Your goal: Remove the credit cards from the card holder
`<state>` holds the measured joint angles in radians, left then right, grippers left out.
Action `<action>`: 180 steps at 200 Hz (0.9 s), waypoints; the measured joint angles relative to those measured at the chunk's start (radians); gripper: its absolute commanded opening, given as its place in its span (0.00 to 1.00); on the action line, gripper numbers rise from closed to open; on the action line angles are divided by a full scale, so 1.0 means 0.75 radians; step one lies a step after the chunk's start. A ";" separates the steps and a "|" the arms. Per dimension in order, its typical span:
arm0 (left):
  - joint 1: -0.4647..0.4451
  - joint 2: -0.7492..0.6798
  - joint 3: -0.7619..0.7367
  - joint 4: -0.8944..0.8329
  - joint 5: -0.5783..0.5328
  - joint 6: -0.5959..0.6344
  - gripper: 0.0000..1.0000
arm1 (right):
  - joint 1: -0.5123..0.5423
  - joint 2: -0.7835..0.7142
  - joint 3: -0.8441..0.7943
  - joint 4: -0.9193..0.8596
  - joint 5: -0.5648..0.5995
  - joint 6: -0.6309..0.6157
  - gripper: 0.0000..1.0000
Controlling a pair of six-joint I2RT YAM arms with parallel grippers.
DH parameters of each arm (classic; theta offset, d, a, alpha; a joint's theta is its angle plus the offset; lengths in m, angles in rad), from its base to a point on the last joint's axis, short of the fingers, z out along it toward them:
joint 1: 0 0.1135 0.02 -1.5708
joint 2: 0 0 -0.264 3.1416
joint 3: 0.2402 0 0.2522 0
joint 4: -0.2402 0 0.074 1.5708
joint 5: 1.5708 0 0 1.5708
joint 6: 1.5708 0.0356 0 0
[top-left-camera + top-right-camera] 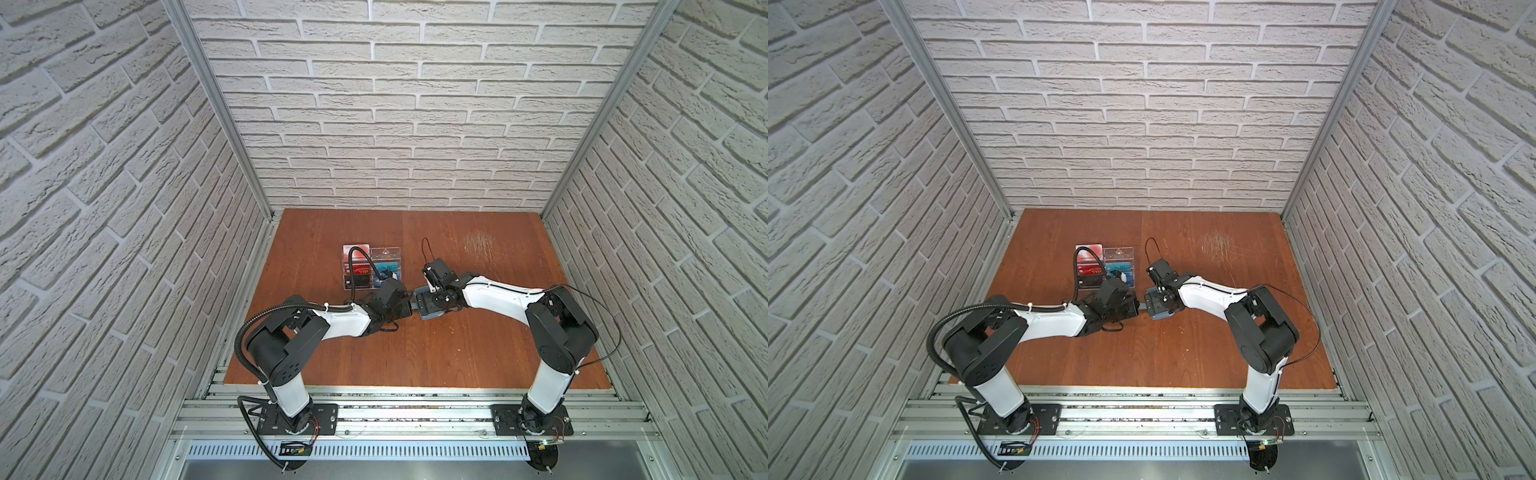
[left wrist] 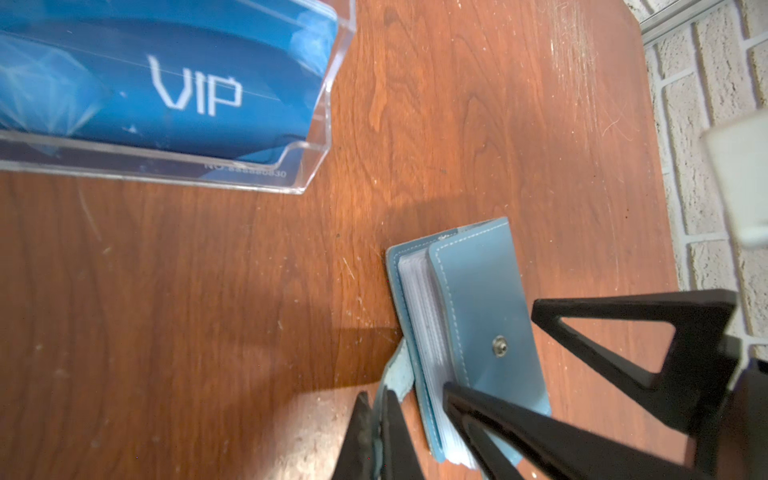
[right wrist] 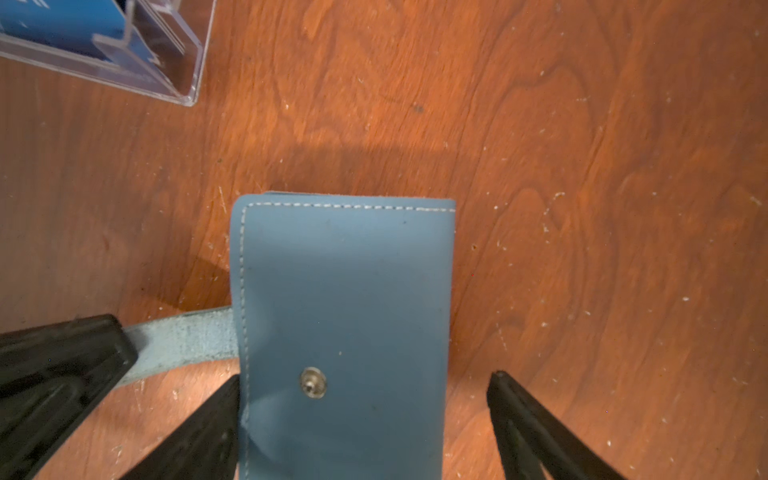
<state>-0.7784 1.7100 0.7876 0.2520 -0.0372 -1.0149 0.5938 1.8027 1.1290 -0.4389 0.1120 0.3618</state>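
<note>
While the card holder (image 1: 431,311) lies flat on the bench (image 1: 457,361), roughly mid-bench in both top views and near but apart from the clear acrylic rack (image 1: 386,254), both arms reach in to it from either side. Left pincer (image 2: 376,401) clenched on the strap tab (image 3: 183,336), which is unsnapped and sticks out sideways from the holder's long edge; the right wrist view shows that grip too. Right pincer (image 3: 365,376) released, jaws wide, straddling the holder across its width at the snap end: one fingertip (image 3: 232,388) right against the stitched long edge, the other just off the opposite edge. Slate-blue cover faces up, folded over the stack, metal snap stud (image 3: 313,382) exposed on top. In the left wrist view, pale sleeve edges (image 2: 419,324) show between the two covers; cannot tell whether credit cards sit in them. Rack holds a blue VIP card (image 2: 187,91), and in a top view a red card (image 1: 362,272) in the compartment beside it
</note>
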 measured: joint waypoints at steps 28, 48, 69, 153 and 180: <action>0.005 0.000 -0.001 0.004 0.002 0.000 0.00 | 0.000 -0.001 0.000 0.000 -0.001 -0.001 0.91; 0.008 0.000 -0.003 0.005 0.002 -0.001 0.00 | -0.001 -0.007 0.000 0.001 -0.002 -0.001 0.90; 0.008 0.000 -0.005 0.006 0.002 -0.001 0.00 | -0.004 -0.025 -0.003 0.001 -0.006 -0.001 0.90; 0.009 0.000 -0.005 0.008 0.002 -0.004 0.00 | -0.028 -0.081 -0.024 0.003 -0.018 0.000 0.90; 0.012 0.000 -0.005 0.008 0.002 -0.004 0.00 | -0.051 -0.100 -0.031 0.003 -0.030 0.000 0.91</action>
<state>-0.7692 1.7100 0.7837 0.2581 -0.0360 -1.0176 0.5552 1.7275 1.1061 -0.4370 0.0898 0.3618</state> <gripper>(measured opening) 0.064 0.904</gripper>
